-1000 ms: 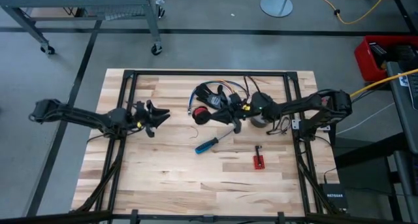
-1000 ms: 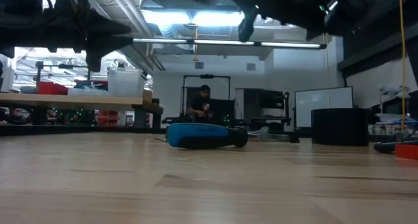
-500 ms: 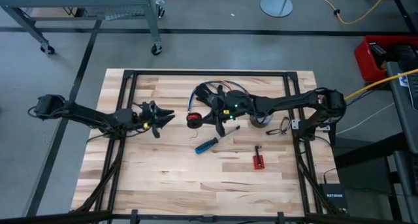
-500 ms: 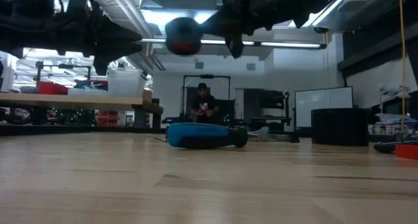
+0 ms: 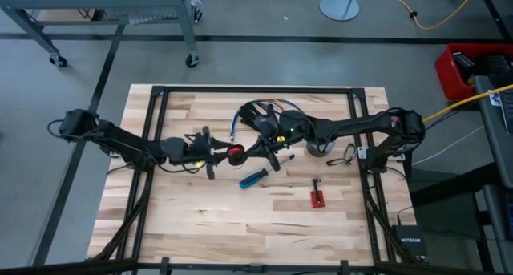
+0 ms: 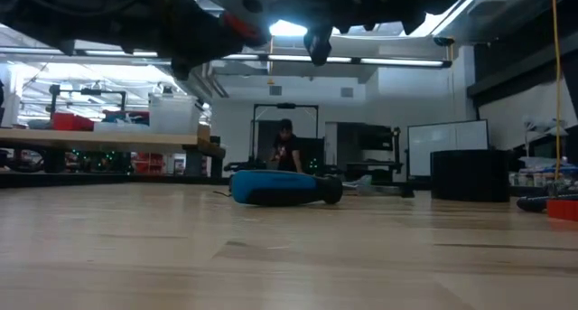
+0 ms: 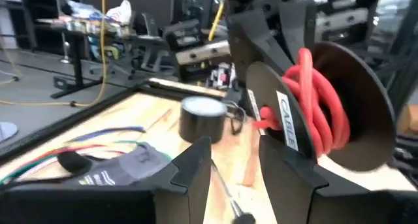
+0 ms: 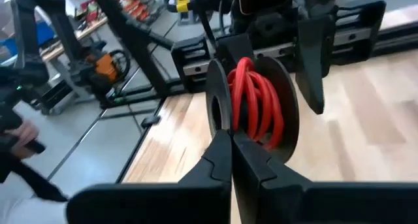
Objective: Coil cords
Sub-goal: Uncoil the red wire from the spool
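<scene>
A small black spool wound with red wire (image 5: 235, 155) hangs above the table's middle; it also shows in the left wrist view (image 7: 320, 119) and the right wrist view (image 8: 258, 106). My right gripper (image 5: 250, 152) is shut on it from the right. My left gripper (image 5: 215, 153) is open just left of the spool, its fingers (image 7: 287, 178) close beside one flange; I cannot tell whether they touch. A heap of dark, blue and red cords (image 5: 264, 115) lies on the table near the far edge. My right gripper pinches the rim of one black flange (image 8: 221, 116) of the spool between its two fingers. The fingers come roughly level from the table's right. The spool is lifted clear of the table, with its flanges standing on edge.
A blue-handled screwdriver (image 5: 256, 176) lies just near of the grippers, and shows in the low view (image 6: 280, 187). A grey tape roll (image 5: 318, 145) and a thin dark wire loop (image 5: 346, 155) lie to the right. A small red part (image 5: 317, 198) lies nearer the front.
My right gripper has carried the red-wire spool toward the table's left and slightly nearer, clear of the table. My left gripper has reached toward the table's right until it stands beside the spool.
</scene>
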